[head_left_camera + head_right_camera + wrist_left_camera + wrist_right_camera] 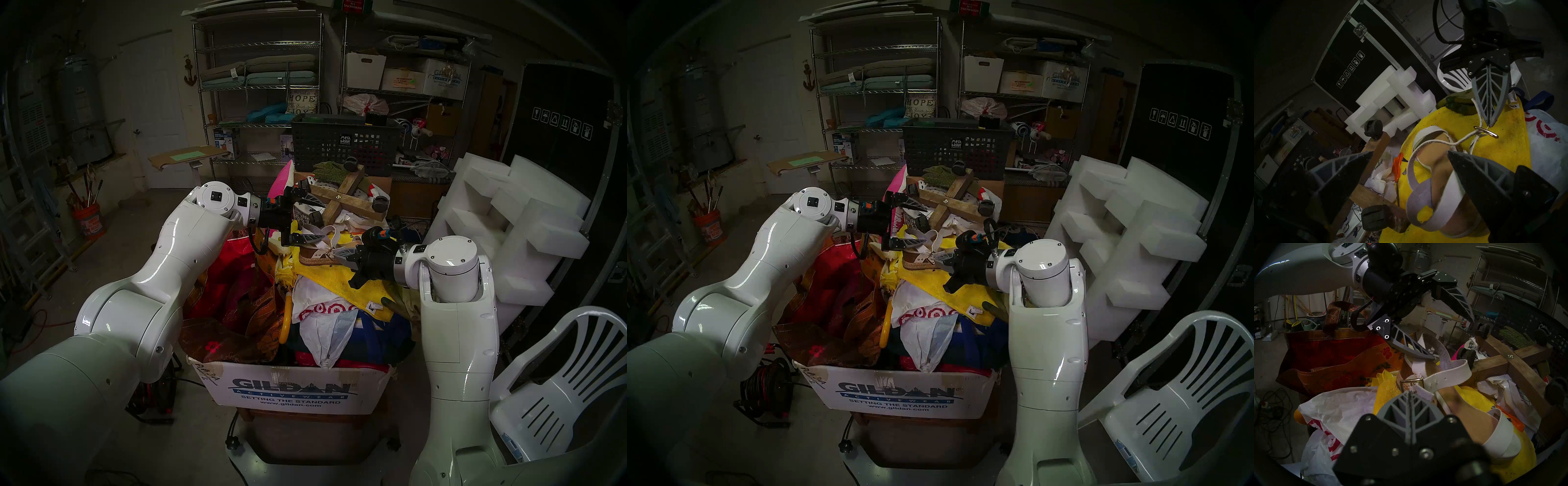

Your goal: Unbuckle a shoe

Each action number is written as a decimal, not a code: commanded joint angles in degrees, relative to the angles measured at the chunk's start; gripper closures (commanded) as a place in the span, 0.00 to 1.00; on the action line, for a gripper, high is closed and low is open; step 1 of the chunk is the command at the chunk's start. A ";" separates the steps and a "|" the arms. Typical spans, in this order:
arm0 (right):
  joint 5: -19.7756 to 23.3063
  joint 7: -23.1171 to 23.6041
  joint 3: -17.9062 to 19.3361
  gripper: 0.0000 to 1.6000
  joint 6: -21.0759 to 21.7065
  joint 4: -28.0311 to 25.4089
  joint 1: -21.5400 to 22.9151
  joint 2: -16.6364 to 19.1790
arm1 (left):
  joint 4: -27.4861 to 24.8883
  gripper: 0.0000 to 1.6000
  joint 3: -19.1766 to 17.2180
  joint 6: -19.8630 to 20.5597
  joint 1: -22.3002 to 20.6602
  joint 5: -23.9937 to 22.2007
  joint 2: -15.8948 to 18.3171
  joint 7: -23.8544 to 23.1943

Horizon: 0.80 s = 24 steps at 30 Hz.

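The shoe [315, 256], a cream-white strappy sandal with a jute sole and tan footbed [1437, 162], lies on a yellow towel [325, 281] atop a pile of clutter. My right gripper [334, 253] comes from the right and is shut, its tips pinching the small gold buckle [1486, 133] of the ankle strap. The holed strap [1440, 380] runs off to the side of that buckle [1412, 383]. From the left, my left gripper [320, 220] stands wide open. Its lower finger [1415, 348] rests by the shoe's looped straps, which lie between the fingers in the left wrist view.
A wooden cross dolly [346, 200] with casters lies just behind the shoe. A black mesh basket [342, 146] and green gloves [334, 169] sit further back. Bags fill the Gildan box [298, 390]. Orange-handled scissors [1397, 168] lie beside the towel. Foam blocks [509, 220] and a white chair [559, 390] stand right.
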 commanded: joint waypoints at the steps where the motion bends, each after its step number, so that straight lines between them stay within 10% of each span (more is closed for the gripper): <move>1: 0.62 0.21 0.08 1.00 0.05 -1.24 0.72 -0.42 | -2.32 0.00 0.54 0.25 -0.27 0.62 0.19 -0.49; 24: 0.69 0.59 0.61 1.00 -0.04 -1.61 0.64 -0.53 | -2.63 0.00 2.09 -1.04 -0.32 3.74 -0.82 0.80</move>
